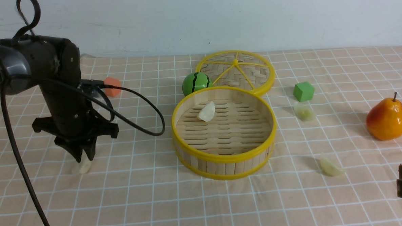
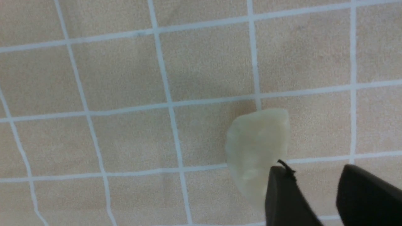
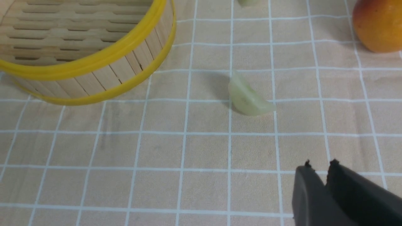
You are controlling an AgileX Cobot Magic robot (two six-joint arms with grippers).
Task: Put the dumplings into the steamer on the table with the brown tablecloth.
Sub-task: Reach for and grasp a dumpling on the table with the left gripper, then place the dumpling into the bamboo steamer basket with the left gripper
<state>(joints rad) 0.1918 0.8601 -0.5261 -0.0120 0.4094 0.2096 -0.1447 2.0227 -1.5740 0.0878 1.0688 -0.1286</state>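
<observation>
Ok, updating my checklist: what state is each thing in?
steamer: uncovered, holds one dumpling.
lid: off, lying behind steamer.
left tool: open, tips beside a loose dumpling.
right tool: nearly shut, empty.
two right-hand dumplings: loose on tablecloth.

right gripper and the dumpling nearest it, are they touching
Apart. The right wrist view shows bare squares of tablecloth between the right gripper and the dumpling.

Bare tablecloth (image 1: 146,183) between steamer (image 1: 223,158) and left pincer (image 1: 83,159), black cable (image 1: 163,123) across
</observation>
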